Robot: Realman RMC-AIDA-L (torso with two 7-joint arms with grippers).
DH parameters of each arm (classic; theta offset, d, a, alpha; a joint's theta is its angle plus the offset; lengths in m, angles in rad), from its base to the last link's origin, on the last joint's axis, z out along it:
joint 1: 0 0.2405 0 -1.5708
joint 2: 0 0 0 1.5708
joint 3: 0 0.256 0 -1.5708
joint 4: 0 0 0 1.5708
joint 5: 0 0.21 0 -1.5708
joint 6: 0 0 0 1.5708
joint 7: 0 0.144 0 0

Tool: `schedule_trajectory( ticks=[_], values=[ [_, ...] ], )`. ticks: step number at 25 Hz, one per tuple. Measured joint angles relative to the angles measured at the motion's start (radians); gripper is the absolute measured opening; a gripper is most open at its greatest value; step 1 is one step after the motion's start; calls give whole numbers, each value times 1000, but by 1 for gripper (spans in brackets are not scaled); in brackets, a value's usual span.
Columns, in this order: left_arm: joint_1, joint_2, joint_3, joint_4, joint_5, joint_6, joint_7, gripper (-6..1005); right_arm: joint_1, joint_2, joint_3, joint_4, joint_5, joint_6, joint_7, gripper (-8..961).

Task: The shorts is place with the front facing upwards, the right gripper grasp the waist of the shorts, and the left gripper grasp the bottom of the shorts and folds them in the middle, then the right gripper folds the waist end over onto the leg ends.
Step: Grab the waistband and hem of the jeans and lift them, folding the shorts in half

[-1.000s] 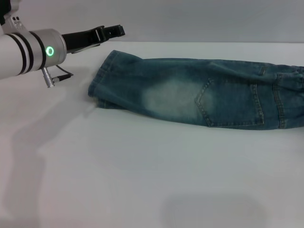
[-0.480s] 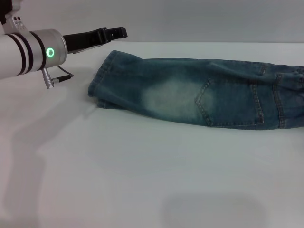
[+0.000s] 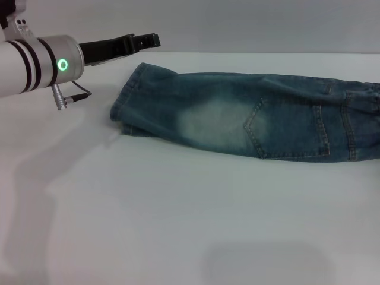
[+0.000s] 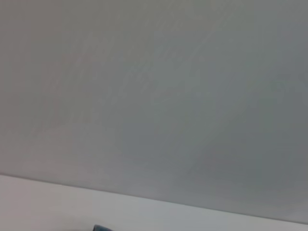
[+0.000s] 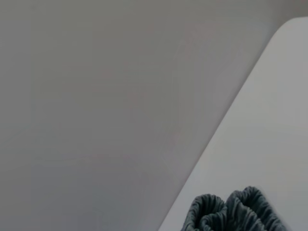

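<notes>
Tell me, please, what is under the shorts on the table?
The shorts look folded lengthwise, one leg layer over the other; a lower hem edge peeks out at the leg ends. Beneath lies the white table. Anything else underneath is covered.

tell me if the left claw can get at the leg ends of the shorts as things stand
Probably yes. The left claw hangs just beyond the leg ends of the shorts, and only bare table lies between them.
</notes>
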Motion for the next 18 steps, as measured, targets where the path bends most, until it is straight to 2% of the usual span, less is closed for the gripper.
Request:
schedule_trajectory(
  ticks=[11, 18],
  values=[
    [0, 0, -1, 5, 0, -9, 15, 867, 28, -6, -2, 18, 0, -46, 16, 634],
    [-3, 0, 0, 5, 0, -11, 17, 867, 67, -18, -1, 52, -11, -74, 26, 633]
  ],
)
